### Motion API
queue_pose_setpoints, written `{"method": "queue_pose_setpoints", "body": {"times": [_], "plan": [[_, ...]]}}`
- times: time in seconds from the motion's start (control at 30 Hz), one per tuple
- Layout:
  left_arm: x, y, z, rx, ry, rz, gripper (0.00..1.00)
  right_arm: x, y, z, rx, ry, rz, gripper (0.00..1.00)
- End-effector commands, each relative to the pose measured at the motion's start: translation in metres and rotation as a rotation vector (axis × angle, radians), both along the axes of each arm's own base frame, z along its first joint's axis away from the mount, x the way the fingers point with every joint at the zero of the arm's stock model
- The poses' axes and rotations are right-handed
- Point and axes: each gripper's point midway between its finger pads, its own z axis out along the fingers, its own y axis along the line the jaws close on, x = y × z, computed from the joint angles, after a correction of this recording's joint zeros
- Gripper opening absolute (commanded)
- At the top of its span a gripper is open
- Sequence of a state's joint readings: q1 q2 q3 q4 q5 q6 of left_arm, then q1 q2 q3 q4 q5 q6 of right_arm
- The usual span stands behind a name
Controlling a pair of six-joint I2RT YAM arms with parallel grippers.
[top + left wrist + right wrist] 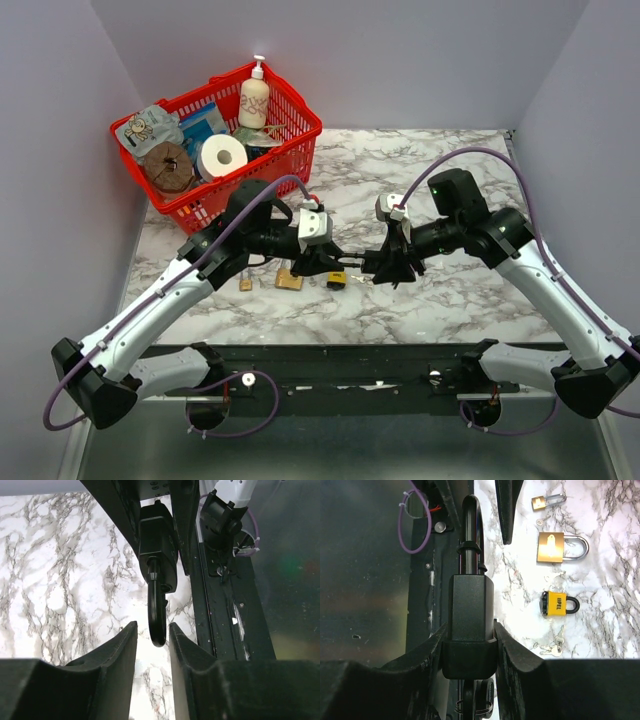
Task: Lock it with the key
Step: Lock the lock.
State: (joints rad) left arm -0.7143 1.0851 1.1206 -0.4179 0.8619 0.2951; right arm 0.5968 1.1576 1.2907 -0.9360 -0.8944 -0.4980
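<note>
Black padlock (470,605) in right end effector (470,630)

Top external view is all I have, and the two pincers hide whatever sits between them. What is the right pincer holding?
Observer: Its wrist view shows the right pincer clamped on the body of a black padlock.
Operator: And the left one?
Observer: The left pincer is open. The shackle hangs between its fingers, with a gap on each side.
Operator: Any keys around?
Observer: Yes, small keys lie on the table close to a yellow padlock.
</note>
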Motion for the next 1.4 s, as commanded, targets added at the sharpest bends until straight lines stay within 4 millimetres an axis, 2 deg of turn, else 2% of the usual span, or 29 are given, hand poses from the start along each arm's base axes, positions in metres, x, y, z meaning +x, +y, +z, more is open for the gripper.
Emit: {"method": "queue_pose_setpoints", "body": {"times": [0.0,0.13,0.17,0.23,0.47,0.73,0.9,1.13,1.37], "plan": [[0.008,-0.005,0.013,-0.024,-0.008,0.019,0.29,-0.003,0.006,0.021,0.067,-0.065,0.036,0.01],[0.006,-0.008,0.015,-0.034,0.016,0.008,0.13,0.002,0.008,0.023,0.078,-0.083,0.019,0.01],[0.004,-0.010,0.015,-0.035,0.041,0.005,0.05,0.002,0.008,0.023,0.080,-0.088,0.015,0.01],[0.001,-0.012,0.018,-0.046,0.062,-0.005,0.00,0.005,0.010,0.025,0.088,-0.099,0.005,0.01],[-0.006,-0.014,0.014,-0.038,0.127,-0.027,0.00,0.018,0.009,0.023,0.078,-0.165,-0.050,0.01],[-0.009,-0.021,0.017,-0.051,0.171,-0.029,0.00,0.015,0.013,0.018,0.082,-0.161,-0.034,0.01],[-0.011,-0.024,0.017,-0.067,0.203,-0.028,0.00,0.013,0.017,0.022,0.099,-0.167,-0.015,0.01],[-0.017,-0.041,0.028,-0.132,0.221,-0.053,0.00,0.004,0.031,0.025,0.136,-0.131,0.032,0.01],[-0.027,-0.063,0.026,-0.180,0.239,-0.084,0.00,-0.007,0.051,0.034,0.197,-0.092,0.090,0.01]]}}
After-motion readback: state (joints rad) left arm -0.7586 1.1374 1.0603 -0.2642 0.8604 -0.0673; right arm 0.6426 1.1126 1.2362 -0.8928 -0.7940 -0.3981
